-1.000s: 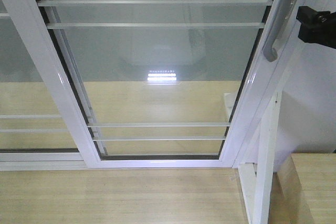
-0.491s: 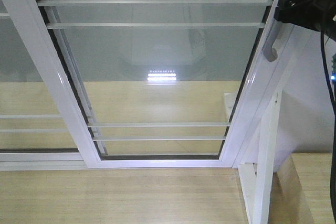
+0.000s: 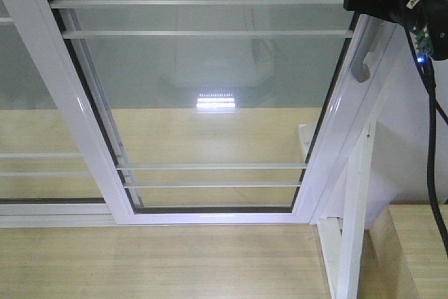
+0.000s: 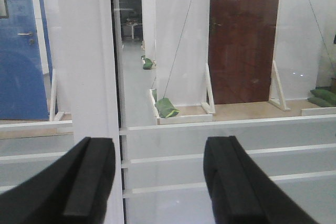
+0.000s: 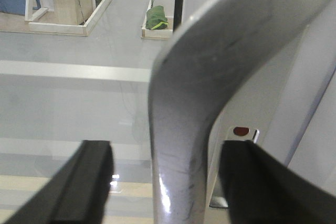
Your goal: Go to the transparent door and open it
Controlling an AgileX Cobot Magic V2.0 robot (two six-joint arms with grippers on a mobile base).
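My left gripper (image 4: 160, 182) hangs open and empty, facing the door (image 3: 210, 103), which fills the front view. Its grey handle (image 3: 361, 64) sits on the door's right edge, near the top. My right gripper (image 5: 168, 182) is spread wide around that handle, with a gap showing on either side.

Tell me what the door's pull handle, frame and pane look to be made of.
Pull handle: likely brushed metal, perhaps aluminium; grey sheen, fine scratches, a bright glint. Frame: smooth white gloss, painted metal or plastic, cannot tell which. Pane: clear glass or similar; see-through, with a bright glare on it.
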